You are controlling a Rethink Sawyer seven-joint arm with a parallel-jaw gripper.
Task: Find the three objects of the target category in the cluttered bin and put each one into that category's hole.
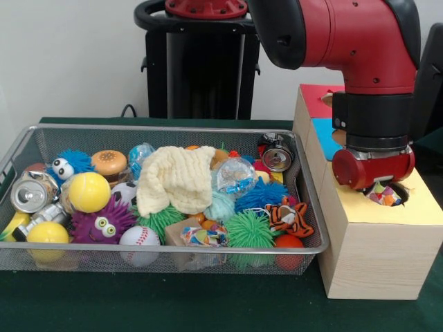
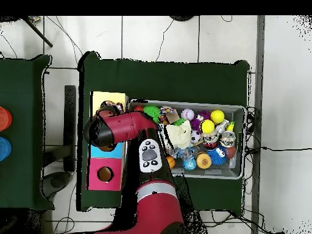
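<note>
The gripper [image 1: 377,185] hangs over the yellow hole [image 1: 403,196] of the wooden box [image 1: 374,256], a crumpled, colourfully patterned bundle [image 1: 385,195] just beneath — whether the fingers pinch it, I cannot tell. Another bundle [image 1: 203,237] lies in the wire bin [image 1: 315,245] (soft, light — grab a fold).

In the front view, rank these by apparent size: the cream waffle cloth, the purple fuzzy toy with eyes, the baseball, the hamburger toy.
Largest to smallest:
1. cream waffle cloth
2. purple fuzzy toy
3. baseball and hamburger toy look about alike; the baseball sits nearer the camera, so unranked.
</note>
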